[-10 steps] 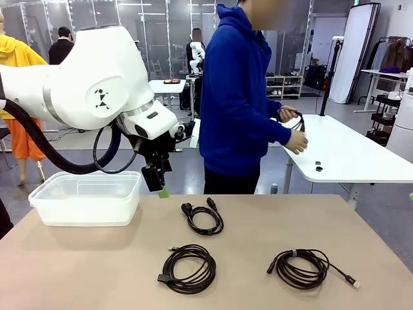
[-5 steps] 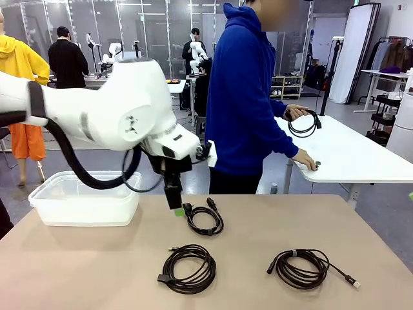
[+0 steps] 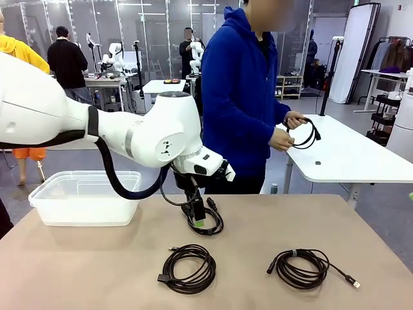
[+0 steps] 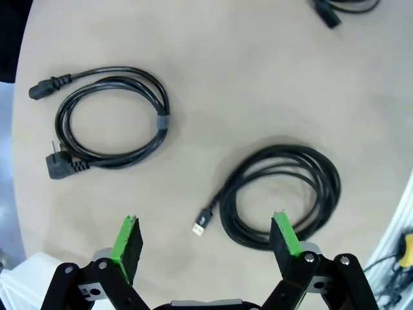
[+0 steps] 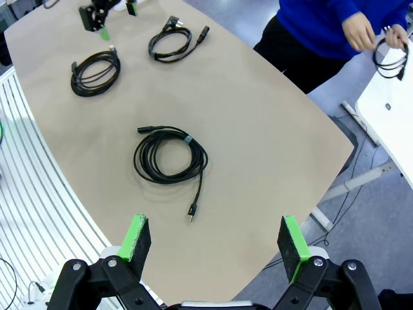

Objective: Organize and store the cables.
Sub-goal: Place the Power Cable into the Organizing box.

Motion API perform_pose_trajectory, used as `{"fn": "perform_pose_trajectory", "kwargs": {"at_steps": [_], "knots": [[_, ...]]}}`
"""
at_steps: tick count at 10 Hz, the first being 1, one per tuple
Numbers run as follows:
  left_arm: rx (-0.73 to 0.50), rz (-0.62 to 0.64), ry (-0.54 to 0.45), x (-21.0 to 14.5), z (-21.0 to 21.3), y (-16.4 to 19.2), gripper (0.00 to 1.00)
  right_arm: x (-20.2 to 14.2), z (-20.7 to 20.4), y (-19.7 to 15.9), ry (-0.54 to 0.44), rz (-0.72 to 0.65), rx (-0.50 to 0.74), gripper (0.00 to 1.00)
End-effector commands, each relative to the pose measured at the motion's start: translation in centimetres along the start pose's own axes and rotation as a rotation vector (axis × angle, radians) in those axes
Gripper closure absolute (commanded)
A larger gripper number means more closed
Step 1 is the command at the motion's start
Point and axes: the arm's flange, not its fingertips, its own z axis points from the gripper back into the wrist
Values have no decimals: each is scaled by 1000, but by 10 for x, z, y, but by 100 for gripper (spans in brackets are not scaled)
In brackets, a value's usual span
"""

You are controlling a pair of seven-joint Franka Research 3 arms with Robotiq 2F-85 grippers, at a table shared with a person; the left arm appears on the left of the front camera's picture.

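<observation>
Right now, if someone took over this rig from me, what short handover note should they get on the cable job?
Left end effector: open, holding nothing, over the table beside the plug cable and the near-left cable.
Right end effector: open, holding nothing, high up, to the right of the near-right cable.
Fourth cable: in the person's hands at the other table.
Done: no cable visible in the bin.
Left: store all four.

Grey floor [image 3: 387,208], white side table [image 3: 361,155], glass partitions [image 3: 129,22] behind.
</observation>
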Motion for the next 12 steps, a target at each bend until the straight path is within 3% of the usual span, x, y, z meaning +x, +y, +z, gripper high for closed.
{"fn": "perform_pose_trajectory", "kwargs": {"at_steps": [1,5,12], "knots": [[2,-1,32,25,-11,21,0,-2,1,0,-4,13,5,0],[-9,28,60,47,-56,52,0,-2,1,0,-4,13,5,0],[-62,86,116,52,-113,57,2,-2,1,0,-4,13,5,0]]}}
